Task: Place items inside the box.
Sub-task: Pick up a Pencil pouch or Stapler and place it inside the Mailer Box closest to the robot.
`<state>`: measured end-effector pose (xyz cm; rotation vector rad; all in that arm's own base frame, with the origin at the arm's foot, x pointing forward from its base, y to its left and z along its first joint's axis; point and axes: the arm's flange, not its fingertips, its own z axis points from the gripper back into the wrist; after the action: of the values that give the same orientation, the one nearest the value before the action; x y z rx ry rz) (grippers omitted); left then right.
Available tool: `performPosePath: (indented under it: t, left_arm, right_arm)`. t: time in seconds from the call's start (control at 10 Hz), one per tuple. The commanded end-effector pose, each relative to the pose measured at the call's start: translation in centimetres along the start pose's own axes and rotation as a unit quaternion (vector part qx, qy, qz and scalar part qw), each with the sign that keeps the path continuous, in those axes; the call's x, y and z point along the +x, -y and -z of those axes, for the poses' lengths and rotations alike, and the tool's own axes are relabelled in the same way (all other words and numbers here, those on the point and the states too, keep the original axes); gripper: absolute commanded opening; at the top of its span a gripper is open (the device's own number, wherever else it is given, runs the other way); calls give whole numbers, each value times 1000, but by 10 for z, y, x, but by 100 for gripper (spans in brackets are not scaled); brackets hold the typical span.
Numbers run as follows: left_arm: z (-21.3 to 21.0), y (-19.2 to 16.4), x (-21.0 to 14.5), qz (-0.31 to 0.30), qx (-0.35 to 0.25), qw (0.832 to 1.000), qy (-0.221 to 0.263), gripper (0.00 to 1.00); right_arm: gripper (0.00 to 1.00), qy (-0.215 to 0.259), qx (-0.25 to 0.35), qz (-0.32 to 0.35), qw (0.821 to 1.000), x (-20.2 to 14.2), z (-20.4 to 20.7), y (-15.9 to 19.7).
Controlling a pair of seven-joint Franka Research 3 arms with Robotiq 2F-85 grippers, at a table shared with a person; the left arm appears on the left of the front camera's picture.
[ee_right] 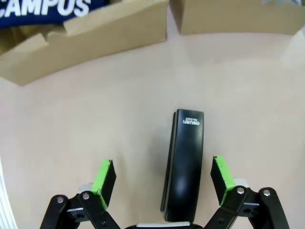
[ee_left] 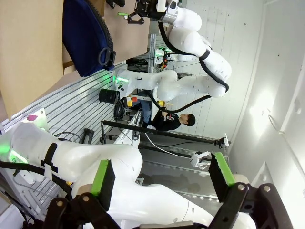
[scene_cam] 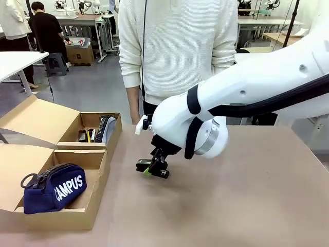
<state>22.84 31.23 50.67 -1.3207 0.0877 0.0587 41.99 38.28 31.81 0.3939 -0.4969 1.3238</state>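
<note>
While the tabletop (scene_cam: 247,195) carries the near box (scene_cam: 97,175) at its left with the navy pouch (scene_cam: 54,188) lying inside, the right gripper (scene_cam: 153,169) hangs low over the black stapler (ee_right: 186,162) out on the bare surface. Its fingers (ee_right: 106,176) are spread wide astride it, seemingly lined up to grasp. The left gripper (ee_left: 163,175) waits clear of the work, likewise released.

Looked like robotics lab: white worktables (scene_cam: 20,57) in rows, grey floor (scene_cam: 92,87), person (scene_cam: 46,28) working at far bench (scene_cam: 82,20).
</note>
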Motion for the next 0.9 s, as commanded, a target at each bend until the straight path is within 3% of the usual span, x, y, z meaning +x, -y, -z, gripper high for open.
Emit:
performPosePath:
  t: [0.0, 0.6, 0.7, 0.8]
  left_arm:
    - [0, -1, -1, -1, 5, 1000, -1, 100]
    - [0, -1, -1, -1, 5, 1000, -1, 100]
    - [0, -1, -1, -1, 5, 1000, -1, 100]
    - [0, -1, -1, -1, 5, 1000, -1, 100]
  right_arm:
    - [100, -25, 10, 10, 1000, 19, 3, 8]
    - [100, -43, 15, 47, 998, 12, 21, 12]
    - [67, -61, 13, 51, 997, 9, 22, 14]
    - [44, -56, 18, 60, 996, 8, 23, 11]
